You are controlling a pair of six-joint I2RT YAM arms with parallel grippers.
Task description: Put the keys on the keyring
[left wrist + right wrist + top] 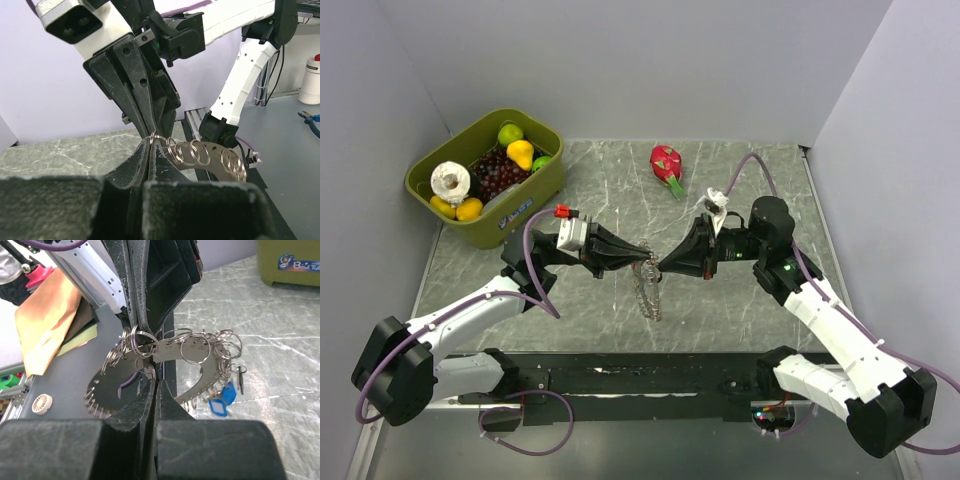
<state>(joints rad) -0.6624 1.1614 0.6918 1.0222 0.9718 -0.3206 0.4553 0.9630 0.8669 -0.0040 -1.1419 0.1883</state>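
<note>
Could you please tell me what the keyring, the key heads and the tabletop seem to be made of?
The keyring looks like bare metal: dull silver-grey, with glints on its flat band and wire loops. The key heads seem blue plastic, matt and evenly coloured, though small. The tabletop looks like grey veined stone; a printed sheet is possible.

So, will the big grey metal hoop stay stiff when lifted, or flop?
The flat grey metal hoop looks rigid, so probably stiff. Its small silver split rings and blue-headed keys hang loose and would likely swing.
</note>
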